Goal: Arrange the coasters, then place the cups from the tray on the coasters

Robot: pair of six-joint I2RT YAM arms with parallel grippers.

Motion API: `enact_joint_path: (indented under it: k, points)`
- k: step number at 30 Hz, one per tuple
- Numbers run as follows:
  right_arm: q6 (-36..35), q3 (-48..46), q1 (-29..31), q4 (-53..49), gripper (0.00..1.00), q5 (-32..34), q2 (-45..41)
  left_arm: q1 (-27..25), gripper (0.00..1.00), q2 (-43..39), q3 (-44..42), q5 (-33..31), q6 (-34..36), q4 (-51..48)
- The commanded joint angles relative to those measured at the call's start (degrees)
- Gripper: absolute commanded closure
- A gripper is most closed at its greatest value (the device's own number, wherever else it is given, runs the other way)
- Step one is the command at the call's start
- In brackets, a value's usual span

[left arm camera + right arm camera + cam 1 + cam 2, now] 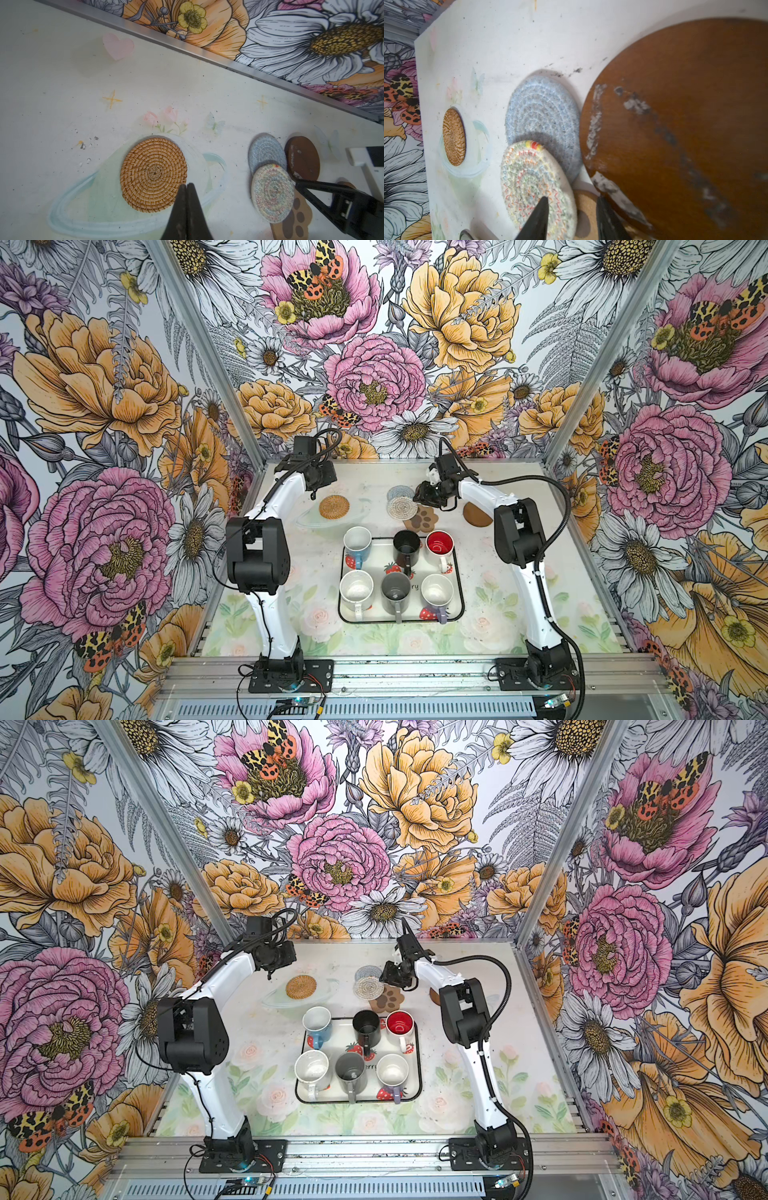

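Observation:
The tan rattan coaster [334, 506] lies alone on the table, and my left gripper [187, 185] hangs shut and empty over its near edge. The whitish woven coaster [533, 187] overlaps the grey-blue coaster [542, 116] and the paw-shaped coaster [422, 519]. My right gripper [572, 198] is open above this cluster, and the paw coaster and the edge of the whitish one show between its jaws. A glossy brown disc [685, 124] lies flat close to one finger. A second brown disc [477, 515] lies beside the right arm. Several cups stand on the strawberry tray [457, 572], among them light blue [357, 543], black [406, 547] and red-lined [439, 545].
The metal back rail and the floral wall [270, 62] run close behind the coasters. My right forearm [482, 493] crosses above the back right of the table. Both arm bases stand at the front corners.

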Motion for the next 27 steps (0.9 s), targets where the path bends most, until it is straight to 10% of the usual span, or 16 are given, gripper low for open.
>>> enact_joint_path:
  k: [1, 10, 27]
  points:
    - [-0.5, 1.0, 0.5, 0.0, 0.59, -0.8, 1.8, -0.8, 1.00, -3.7, -3.4, 1.2, 0.0, 1.4]
    - [-0.1, 0.8, 1.4, 0.0, 0.62, -2.0, 3.0, -1.4, 1.00, -13.5, -11.2, 1.0, -1.8, 5.0]
    - [0.3, 1.7, 3.7, 0.1, 1.00, -4.7, 2.4, -1.9, 1.00, -19.7, -18.1, 0.5, -2.5, 6.5]
